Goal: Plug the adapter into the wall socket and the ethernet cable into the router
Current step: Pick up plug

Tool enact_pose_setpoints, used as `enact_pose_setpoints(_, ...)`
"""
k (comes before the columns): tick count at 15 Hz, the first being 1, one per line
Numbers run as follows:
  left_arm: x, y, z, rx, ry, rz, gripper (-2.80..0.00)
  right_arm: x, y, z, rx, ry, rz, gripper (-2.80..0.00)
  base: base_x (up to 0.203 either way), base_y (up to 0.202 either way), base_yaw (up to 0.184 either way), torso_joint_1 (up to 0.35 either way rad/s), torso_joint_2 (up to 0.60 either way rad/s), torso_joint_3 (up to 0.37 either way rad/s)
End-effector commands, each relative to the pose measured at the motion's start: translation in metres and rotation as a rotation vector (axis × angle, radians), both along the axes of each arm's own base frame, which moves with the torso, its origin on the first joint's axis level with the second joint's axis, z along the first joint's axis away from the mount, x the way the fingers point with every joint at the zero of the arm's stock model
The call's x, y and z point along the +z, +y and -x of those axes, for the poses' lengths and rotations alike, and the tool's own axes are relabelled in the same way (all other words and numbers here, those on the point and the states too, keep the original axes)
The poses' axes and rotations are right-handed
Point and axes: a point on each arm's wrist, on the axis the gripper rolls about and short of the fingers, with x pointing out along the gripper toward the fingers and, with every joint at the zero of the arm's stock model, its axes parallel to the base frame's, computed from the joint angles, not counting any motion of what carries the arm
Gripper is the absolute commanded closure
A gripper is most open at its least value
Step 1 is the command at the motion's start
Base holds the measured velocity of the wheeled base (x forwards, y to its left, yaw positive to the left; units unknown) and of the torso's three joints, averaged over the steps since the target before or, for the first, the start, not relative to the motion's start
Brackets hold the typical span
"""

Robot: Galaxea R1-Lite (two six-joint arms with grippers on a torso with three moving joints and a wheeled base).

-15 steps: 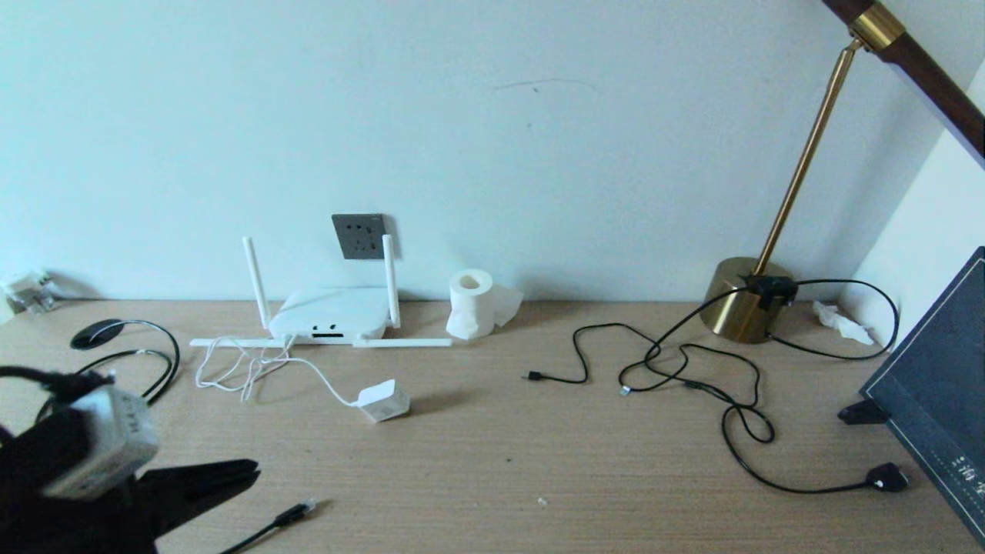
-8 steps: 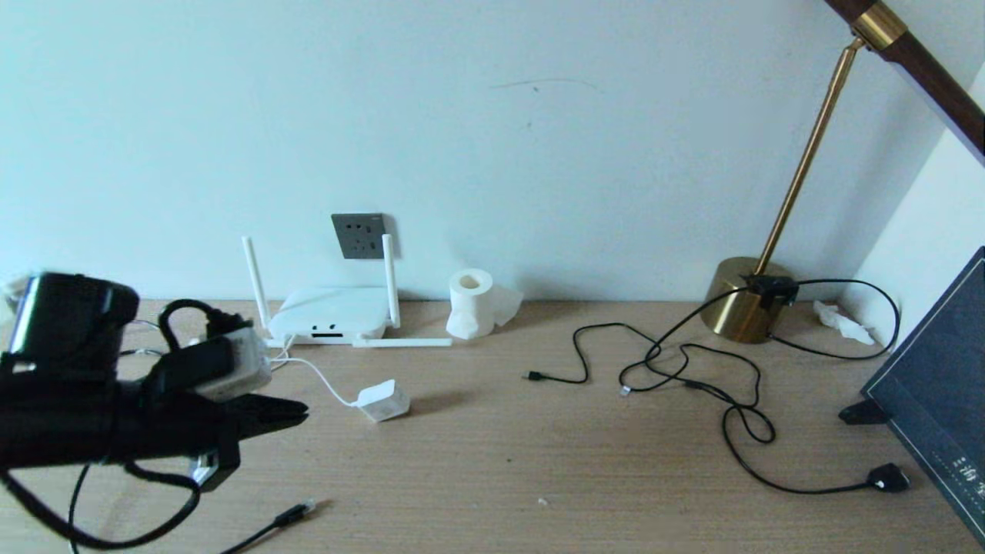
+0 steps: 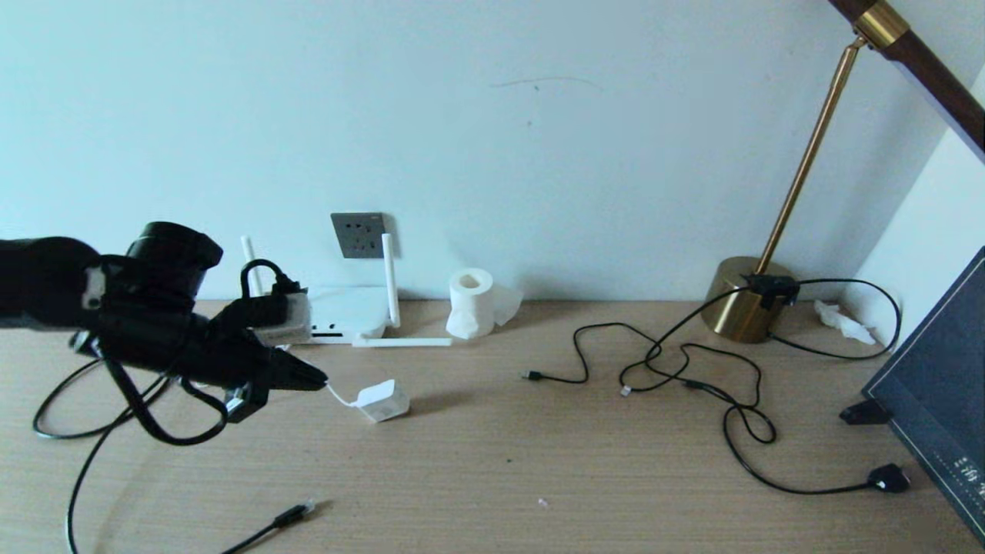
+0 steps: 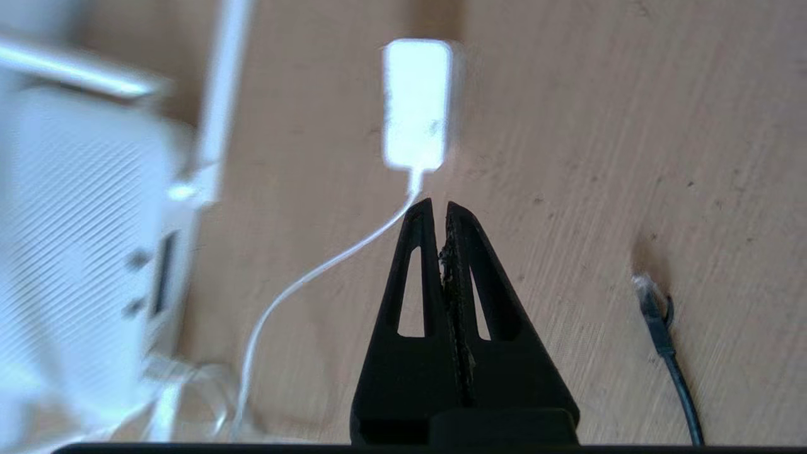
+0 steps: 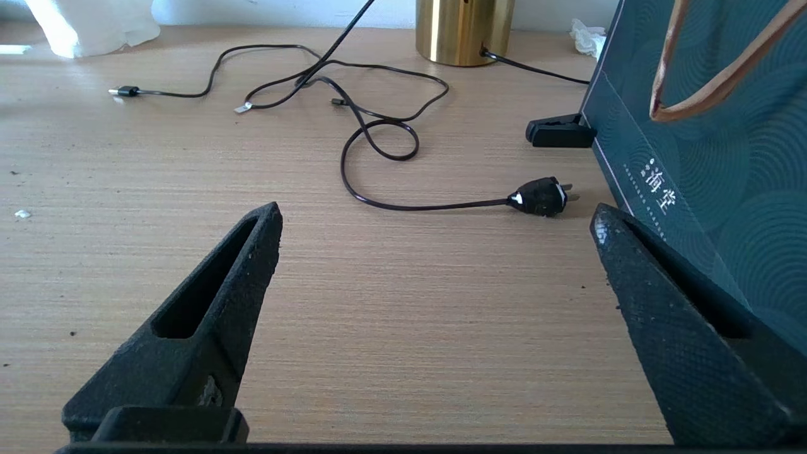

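Note:
The white adapter (image 3: pixel 382 400) lies on the wooden table, its thin white cord running left to the router (image 3: pixel 350 308), which my left arm partly hides. My left gripper (image 3: pixel 319 381) hovers just left of the adapter with its fingers shut and nothing between them. In the left wrist view the gripper's tips (image 4: pixel 439 205) sit close to the adapter (image 4: pixel 417 104), with the router (image 4: pixel 82 239) off to one side. The grey wall socket (image 3: pixel 359 235) is on the wall above the router. The ethernet cable's plug (image 3: pixel 296 512) (image 4: pixel 649 302) rests near the front edge. My right gripper (image 5: pixel 435 217) stands open over bare table.
A tissue roll (image 3: pixel 471 304) stands right of the router. A brass lamp base (image 3: pixel 742 304), tangled black cables (image 3: pixel 692 377) and a chunky black plug (image 3: pixel 886 478) (image 5: pixel 542 195) lie at the right. A dark bag (image 3: pixel 939 385) (image 5: pixel 712 157) leans at the right edge.
My left arm has swung down from the near left corner and moved farther in and to the right, ending beside the adapter. Its fingers stayed shut. The right gripper has not moved.

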Motion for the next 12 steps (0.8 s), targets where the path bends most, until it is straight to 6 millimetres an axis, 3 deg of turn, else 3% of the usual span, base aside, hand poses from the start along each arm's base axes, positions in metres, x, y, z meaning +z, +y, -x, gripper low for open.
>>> enact_pose_setpoints(1,-0.012,-0.008,-0.017,-0.033,0.046,-0.006,0.0,0.0,0.0,0.0,0.0,0.0,0.0,-2.8,0.0,0.0,0.0,0.0,0.0,0.0)
enact_pose_setpoints(3,-0.021,-0.016,-0.026,-0.062,0.072,-0.011,0.0,0.0,0.0,0.0,0.0,-0.001,0.0,-2.8,0.0,0.0,0.0,0.0,0.0,0.0)
enact_pose_setpoints(4,-0.024,-0.019,-0.032,-0.08,0.069,-0.016,-2.8,0.0,0.0,0.0,0.0,0.001,0.0,-2.8,0.0,0.0,0.0,0.0,0.0,0.0)
enact_pose_setpoints(8,-0.022,-0.027,-0.06,-0.132,-0.003,-0.036,-2.8,0.0,0.0,0.0,0.0,-0.001,0.0,-2.8,0.0,0.0,0.0,0.0,0.0,0.0)
enact_pose_setpoints(12,-0.018,-0.032,-0.057,-0.15,0.076,-0.041,-2.8,0.0,0.0,0.0,0.0,0.0,0.0,-2.8,0.0,0.0,0.0,0.0,0.0,0.0)
